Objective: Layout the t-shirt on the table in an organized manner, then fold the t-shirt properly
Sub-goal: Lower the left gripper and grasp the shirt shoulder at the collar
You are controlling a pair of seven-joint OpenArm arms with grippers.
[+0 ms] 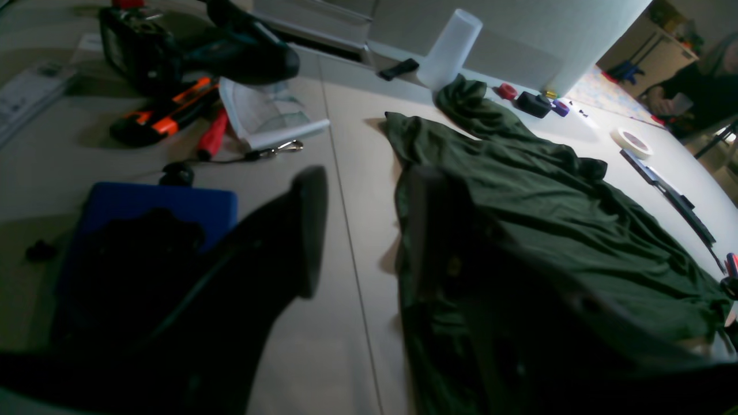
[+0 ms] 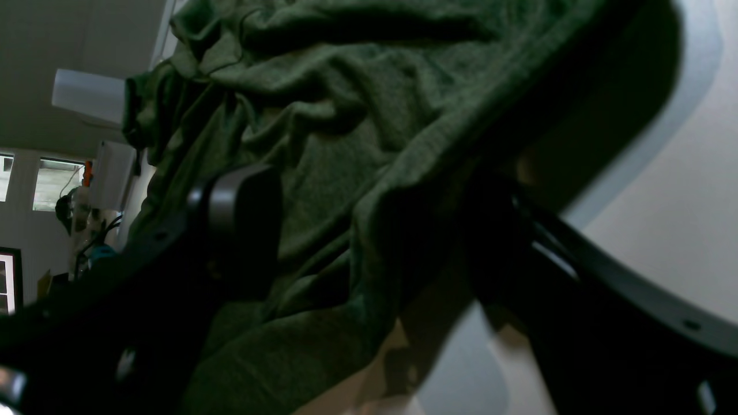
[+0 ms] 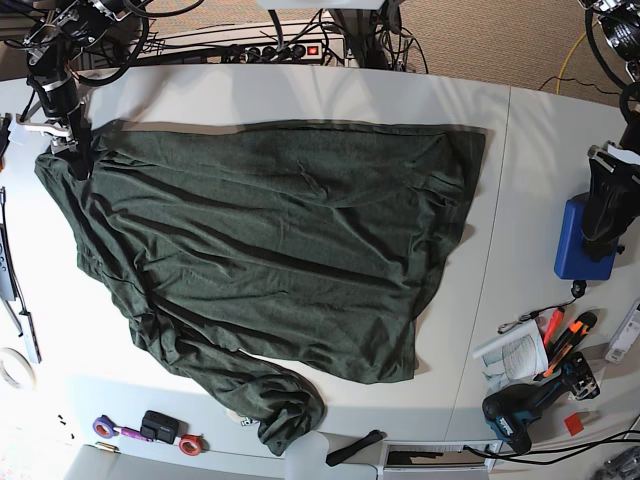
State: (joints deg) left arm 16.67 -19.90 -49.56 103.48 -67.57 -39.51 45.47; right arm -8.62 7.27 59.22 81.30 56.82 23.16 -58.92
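The dark green t-shirt (image 3: 270,240) lies spread over the white table (image 3: 520,150), wrinkled, with one sleeve bunched near the front edge (image 3: 285,415). My right gripper (image 3: 74,160) stands at the shirt's far left corner. In the right wrist view its fingers (image 2: 242,207) are wide apart, with the t-shirt (image 2: 346,115) draped between them, so my right gripper (image 2: 369,184) is open. My left gripper (image 3: 598,240) hovers over a blue pouch, well clear of the shirt. In the left wrist view my left gripper (image 1: 363,178) is open, with bare table (image 1: 351,242) between its fingers and the t-shirt (image 1: 548,207) beyond.
A blue pouch (image 3: 573,240) lies under the left arm. A drill (image 3: 520,410), orange knives (image 3: 565,335) and a booklet (image 3: 510,352) crowd the right front corner. A tape roll (image 3: 12,368), a black bar (image 3: 15,300) and small items (image 3: 150,428) line the left and front edges.
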